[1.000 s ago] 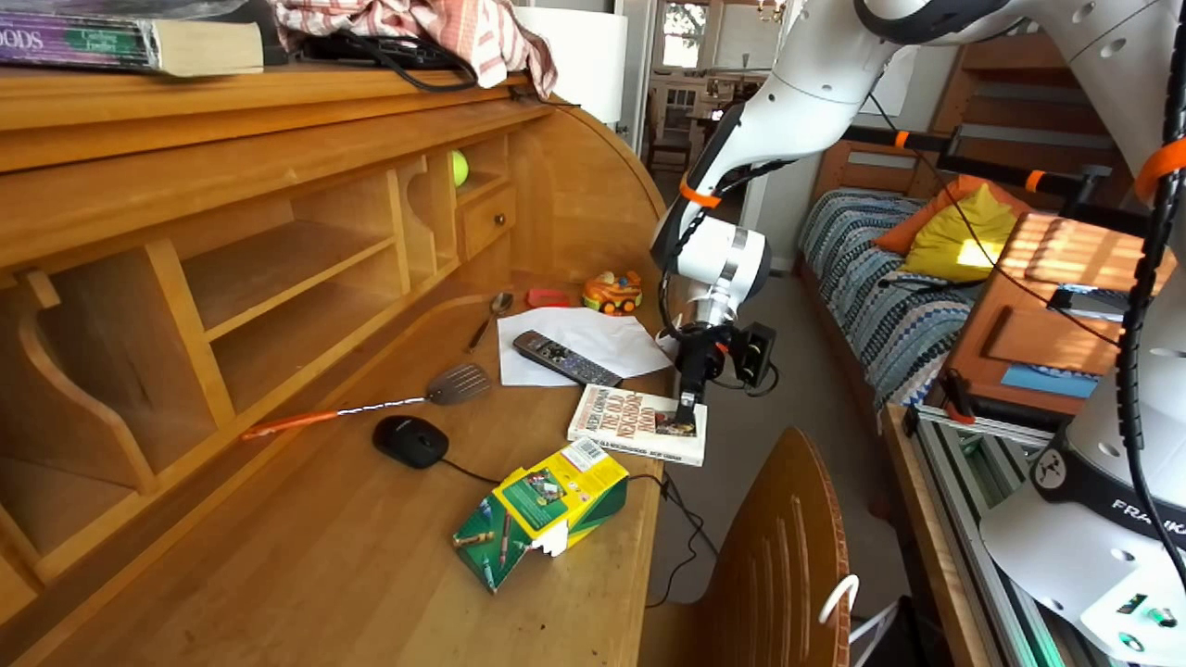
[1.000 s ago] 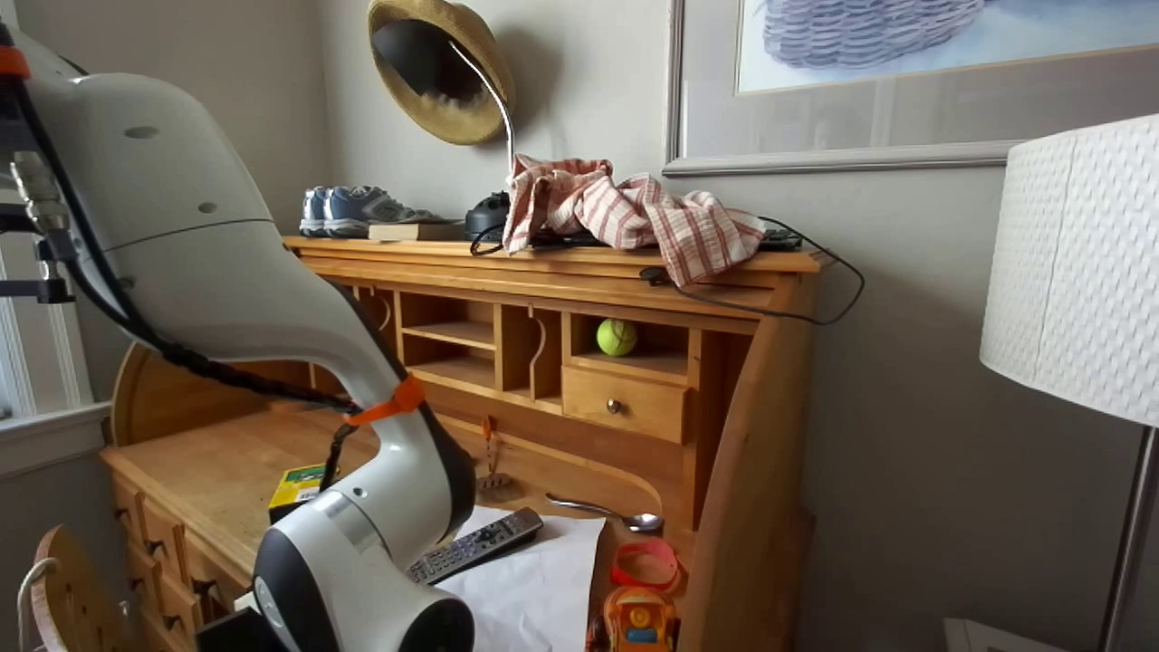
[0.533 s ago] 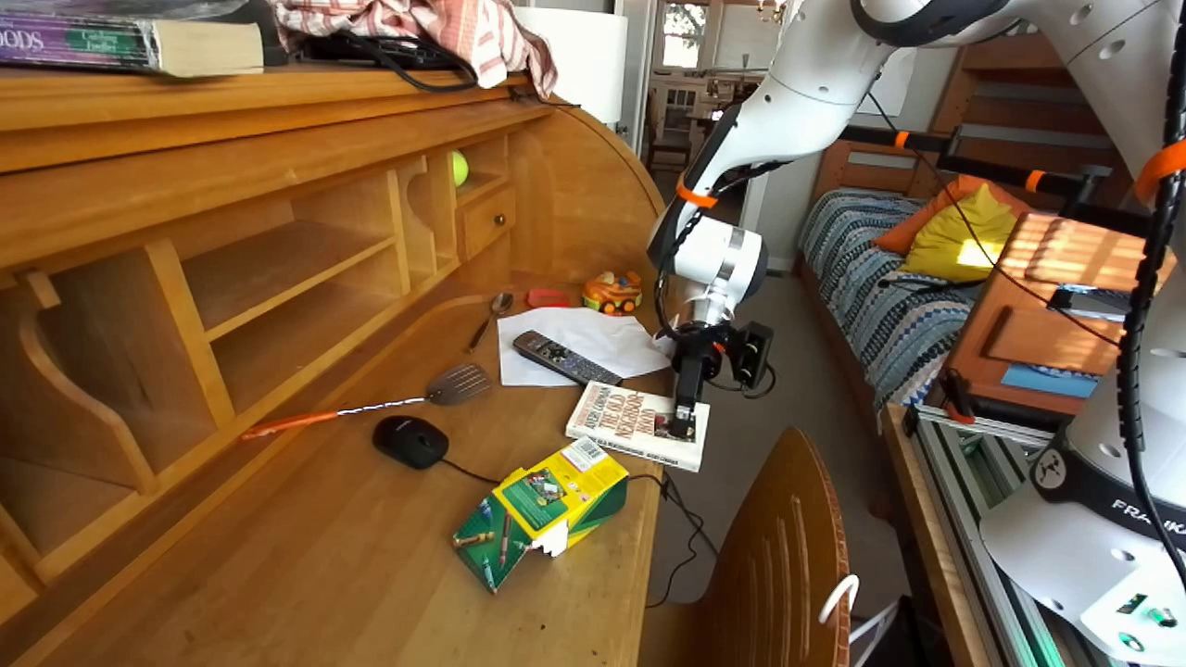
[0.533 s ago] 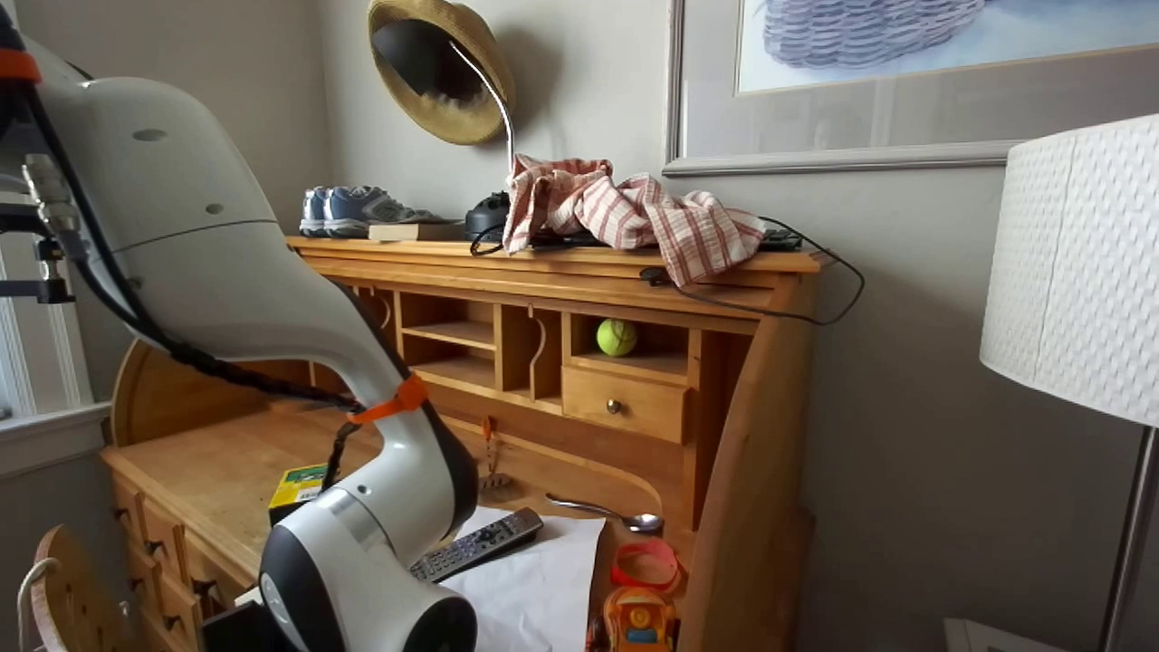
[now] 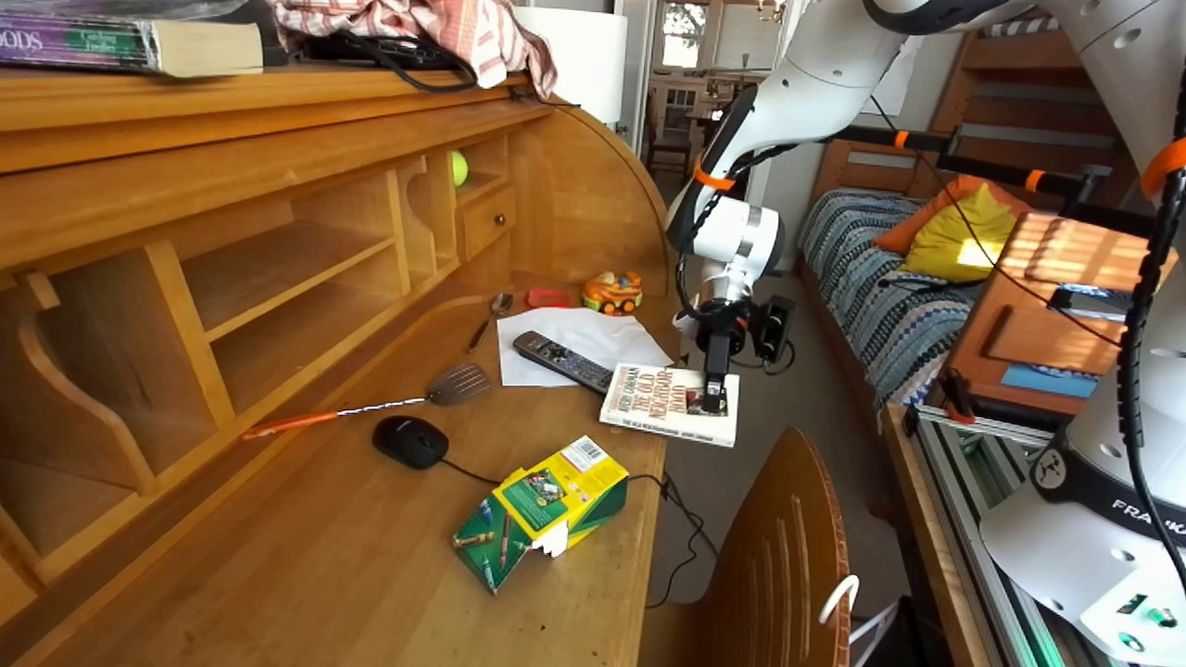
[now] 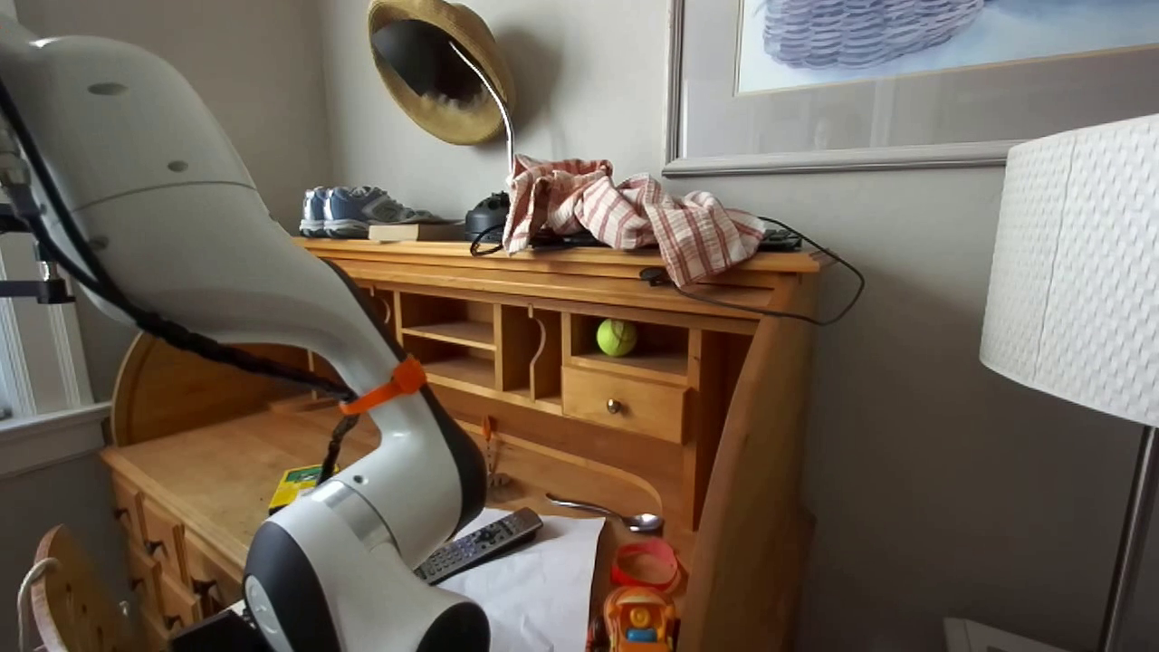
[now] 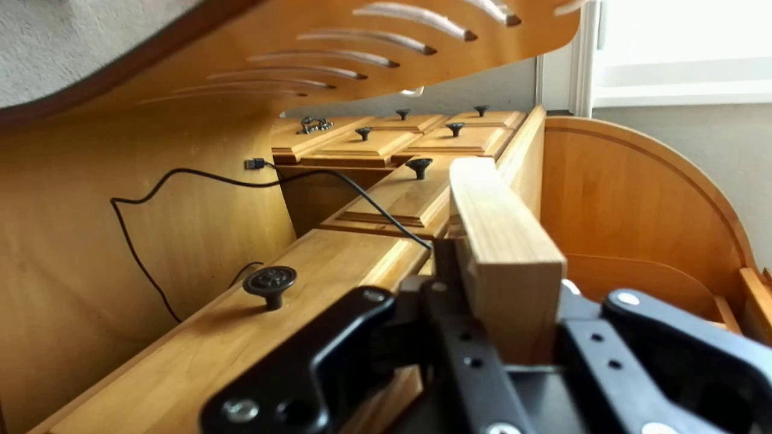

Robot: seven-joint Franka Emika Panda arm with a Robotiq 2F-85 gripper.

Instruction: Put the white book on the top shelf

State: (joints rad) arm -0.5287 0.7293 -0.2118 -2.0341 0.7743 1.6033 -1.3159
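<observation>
At the edge of one desk (image 5: pixel 324 556), one hand (image 5: pixel 713 402) grips one white book (image 5: pixel 641 400).

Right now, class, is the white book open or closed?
Closed. In an exterior view, the white book shows its front cover on top; in the wrist view, its pages form one solid block in the gripper.

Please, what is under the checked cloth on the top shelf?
A black object and a cable partly show under the checked cloth; the rest is covered and cannot be identified.
</observation>
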